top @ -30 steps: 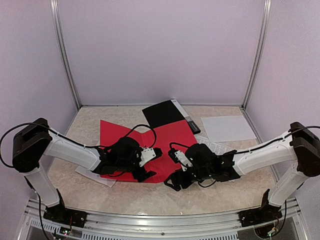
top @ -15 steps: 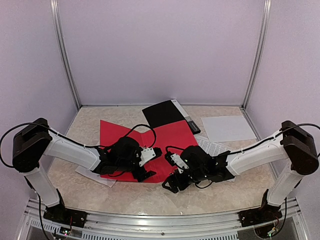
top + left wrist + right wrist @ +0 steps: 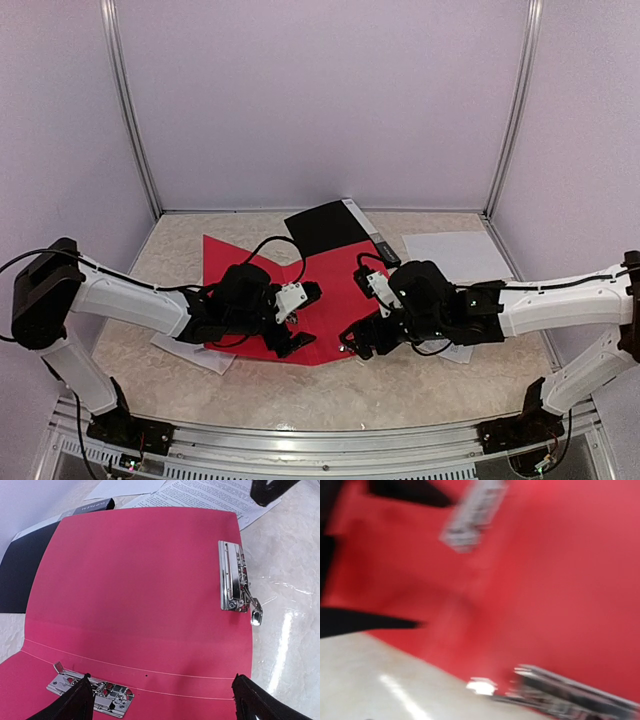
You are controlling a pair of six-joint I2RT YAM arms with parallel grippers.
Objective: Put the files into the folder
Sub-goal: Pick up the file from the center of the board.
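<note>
The red folder (image 3: pixel 335 285) lies open on the table, with a metal clip (image 3: pixel 235 577) near its front edge and another clip (image 3: pixel 92 692) near its left half. My left gripper (image 3: pixel 303 318) hovers over the folder's front part, open and empty (image 3: pixel 162 706). My right gripper (image 3: pixel 358 338) is low over the folder's front right edge, its fingers spread with nothing between them. The right wrist view is blurred and shows red folder (image 3: pixel 545 580), two clips and some table. The files lie outside the folder: a printed sheet (image 3: pixel 210 492) and a blank one (image 3: pixel 455 255).
A black folder (image 3: pixel 325 228) lies behind the red one, overlapping its back edge. Another white sheet (image 3: pixel 190 352) pokes out under my left arm. Enclosure walls and metal posts stand close on all sides.
The right arm has swung up and to the right, along the folder's front right part, and its jaws have widened. The left gripper shifted slightly back.
</note>
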